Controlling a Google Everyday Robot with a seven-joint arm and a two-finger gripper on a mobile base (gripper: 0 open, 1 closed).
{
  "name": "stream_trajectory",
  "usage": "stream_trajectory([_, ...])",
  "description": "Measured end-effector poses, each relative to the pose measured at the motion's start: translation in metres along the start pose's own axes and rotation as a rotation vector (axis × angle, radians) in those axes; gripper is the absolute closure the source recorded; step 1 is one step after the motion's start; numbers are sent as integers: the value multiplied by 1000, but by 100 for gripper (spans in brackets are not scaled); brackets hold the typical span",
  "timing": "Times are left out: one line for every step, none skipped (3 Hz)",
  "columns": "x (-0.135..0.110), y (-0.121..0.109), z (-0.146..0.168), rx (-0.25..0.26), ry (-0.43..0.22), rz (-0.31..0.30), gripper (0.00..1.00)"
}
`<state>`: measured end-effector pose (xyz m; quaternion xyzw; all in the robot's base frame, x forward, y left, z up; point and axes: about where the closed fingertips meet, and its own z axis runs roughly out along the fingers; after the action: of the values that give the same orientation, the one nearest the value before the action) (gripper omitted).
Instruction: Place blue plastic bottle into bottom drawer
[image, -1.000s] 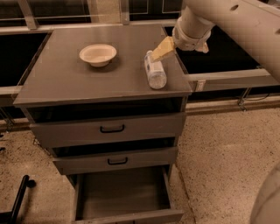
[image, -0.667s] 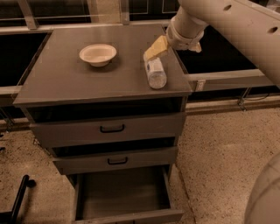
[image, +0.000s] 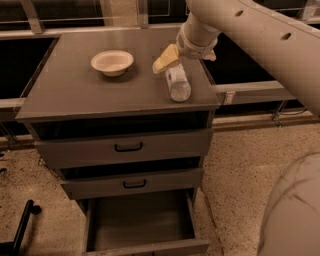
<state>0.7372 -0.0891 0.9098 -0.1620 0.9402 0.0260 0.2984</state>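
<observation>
Shifted left, claw (image: 184, 62) straddles bottle (image: 178, 84) lying front-to-back.

The blue plastic bottle (image: 178, 84) is laid flat on the cabinet top (image: 85, 95). The gripper (image: 183, 61) hovers over its far end. The bottom drawer (image: 140, 226) is pulled open.

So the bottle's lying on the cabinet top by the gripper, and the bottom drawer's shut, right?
No, the camera view shows the bottom drawer pulled open. The blue plastic bottle does lie on the cabinet top, by the gripper.
</observation>
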Motion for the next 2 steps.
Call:
stream_trajectory([-1,8,31,10,37,-26,0])
stream_trajectory([-2,12,50,18,60,-35,0])
